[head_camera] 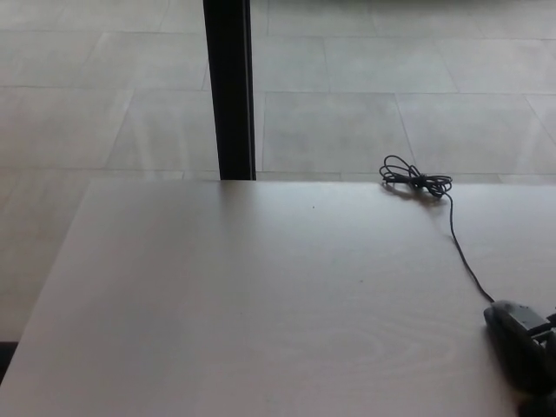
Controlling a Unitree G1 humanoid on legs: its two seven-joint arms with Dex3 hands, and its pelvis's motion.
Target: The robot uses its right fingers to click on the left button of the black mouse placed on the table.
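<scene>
Beyond pale table (243,313), tiled floor (347,104)

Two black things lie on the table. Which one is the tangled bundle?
The coiled cable at the table's far edge is tangled. The black mouse by the near right corner is one solid lump, joined to it by the cord.

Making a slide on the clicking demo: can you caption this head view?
Black mouse at the table's right edge, cord trailing to a coiled bundle near the far edge.

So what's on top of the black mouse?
The robot's right hand lies over the black mouse at the table's right edge. Only the mouse's front, where the cable starts, shows; the buttons underneath are mostly covered.
</scene>
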